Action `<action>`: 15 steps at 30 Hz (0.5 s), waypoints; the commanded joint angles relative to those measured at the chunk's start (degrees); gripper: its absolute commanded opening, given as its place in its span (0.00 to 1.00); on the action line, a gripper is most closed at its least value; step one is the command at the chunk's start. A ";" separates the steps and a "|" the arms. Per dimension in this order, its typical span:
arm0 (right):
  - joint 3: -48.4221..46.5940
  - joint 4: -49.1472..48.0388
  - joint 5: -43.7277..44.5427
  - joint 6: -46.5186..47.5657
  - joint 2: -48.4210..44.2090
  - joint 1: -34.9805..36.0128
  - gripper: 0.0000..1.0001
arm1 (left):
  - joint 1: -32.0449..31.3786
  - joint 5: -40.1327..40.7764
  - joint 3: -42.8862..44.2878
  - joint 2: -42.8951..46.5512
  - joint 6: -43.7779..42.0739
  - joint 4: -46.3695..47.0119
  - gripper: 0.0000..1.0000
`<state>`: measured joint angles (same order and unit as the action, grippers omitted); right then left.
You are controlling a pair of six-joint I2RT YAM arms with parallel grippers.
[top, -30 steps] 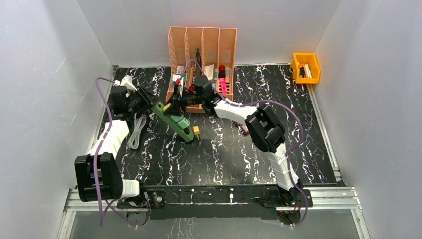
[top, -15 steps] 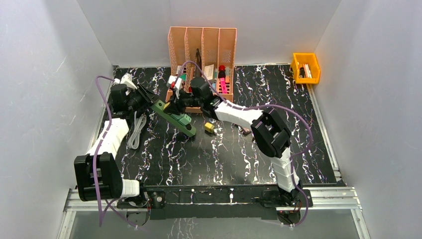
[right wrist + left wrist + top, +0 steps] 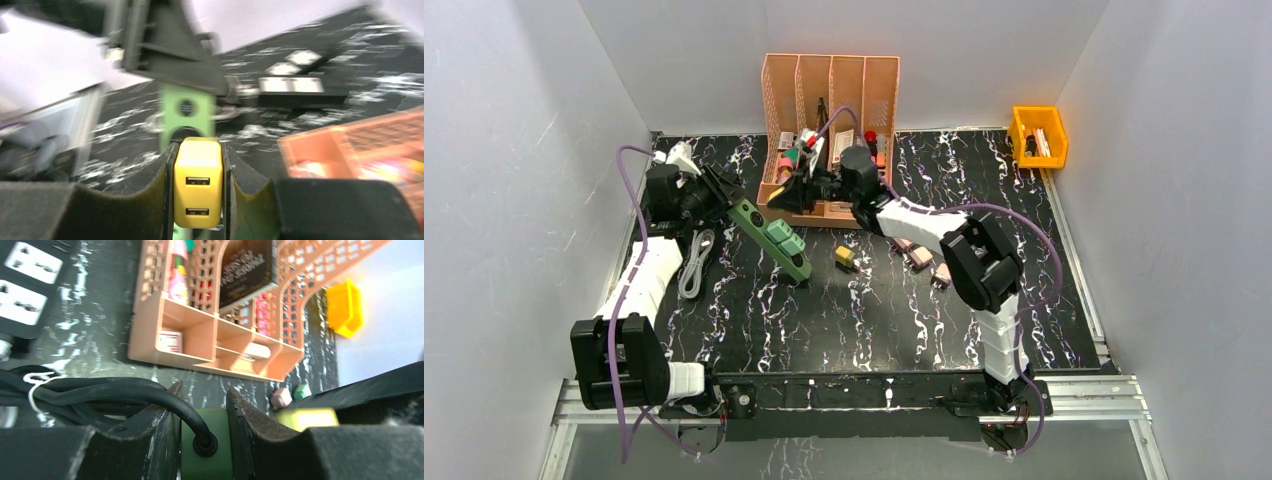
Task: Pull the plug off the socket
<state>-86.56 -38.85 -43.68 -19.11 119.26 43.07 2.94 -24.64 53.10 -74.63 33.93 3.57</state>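
Observation:
A green power strip (image 3: 776,240) is held slanted above the black marbled table. My left gripper (image 3: 722,197) is shut on its cord end; the left wrist view shows the fingers (image 3: 250,425) clamping the green end (image 3: 212,427) beside the black cord (image 3: 165,400). My right gripper (image 3: 786,192) is shut on a yellow USB plug (image 3: 198,182). It holds the plug just above the strip's left part, close to the organiser. The strip's sockets (image 3: 186,112) show beyond the plug in the right wrist view. The plug appears clear of the strip.
A pink desk organiser (image 3: 831,80) stands at the back centre, right behind the right gripper. A second yellow plug (image 3: 845,257) and some small pink blocks (image 3: 919,258) lie on the table. A white cable (image 3: 694,265) lies on the left, an orange bin (image 3: 1037,135) at the back right, and a black power strip (image 3: 25,275) near the left gripper.
My right gripper has risen and moved back toward the organiser with the yellow plug, away from the strip. The left gripper kept hold of the strip. The loose yellow plug slid right.

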 commanded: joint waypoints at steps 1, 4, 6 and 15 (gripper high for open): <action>2.52 7.01 25.31 16.00 -11.78 1.79 0.00 | 1.72 4.26 2.51 1.81 -2.52 1.40 0.00; 4.12 -22.24 -7.25 -16.52 -6.81 -6.84 0.00 | 1.72 4.77 2.73 1.48 -3.14 0.68 0.00; 8.59 -26.78 -7.75 -25.10 -7.37 -11.28 0.00 | 1.72 5.27 3.00 2.10 -3.24 0.29 0.00; 21.69 42.49 1.13 25.44 -17.27 -2.87 0.00 | 2.45 15.81 6.33 2.02 -7.68 -7.93 0.00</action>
<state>-57.54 -15.94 -40.73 -6.15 91.13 35.14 4.51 -14.66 55.70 -74.67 28.80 -3.27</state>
